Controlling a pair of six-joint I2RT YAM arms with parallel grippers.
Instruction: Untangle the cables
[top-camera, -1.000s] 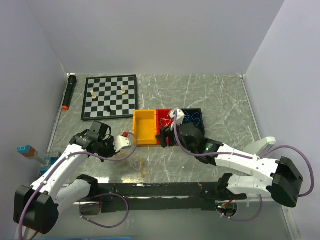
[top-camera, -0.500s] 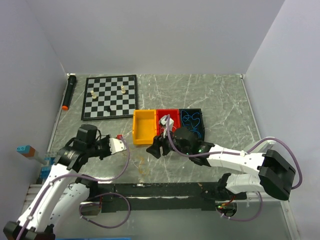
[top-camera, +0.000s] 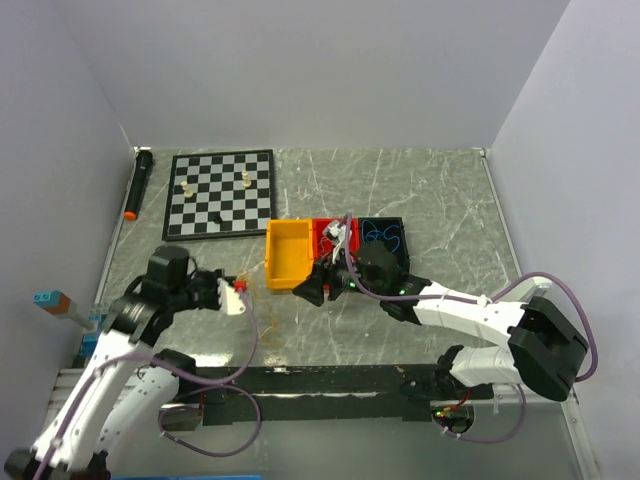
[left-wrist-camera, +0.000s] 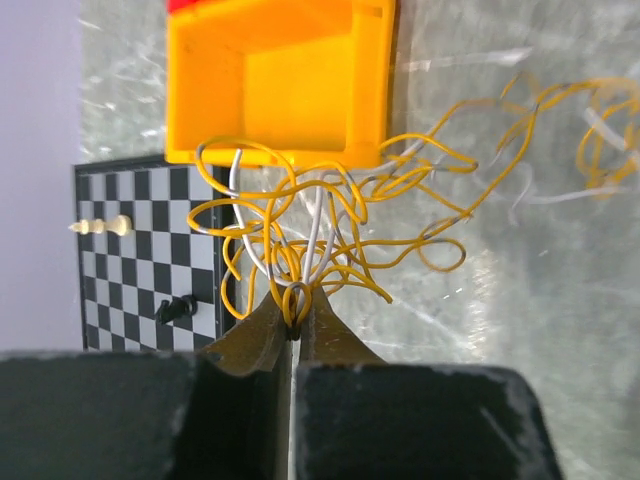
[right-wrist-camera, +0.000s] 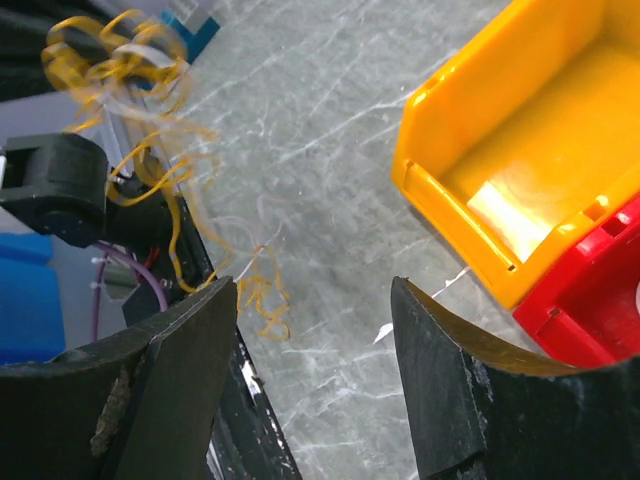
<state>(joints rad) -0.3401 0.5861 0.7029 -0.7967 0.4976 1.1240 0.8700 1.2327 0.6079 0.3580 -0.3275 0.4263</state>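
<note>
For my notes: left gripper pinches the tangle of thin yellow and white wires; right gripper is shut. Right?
The right gripper is open, as the right wrist view shows; the left gripper does pinch the tangle of thin yellow and white wires.

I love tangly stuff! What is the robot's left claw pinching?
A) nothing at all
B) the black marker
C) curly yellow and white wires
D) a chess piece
C: in the left wrist view the left claw is shut on the curly yellow and white wires, which fan out in front of the yellow bin.
</note>
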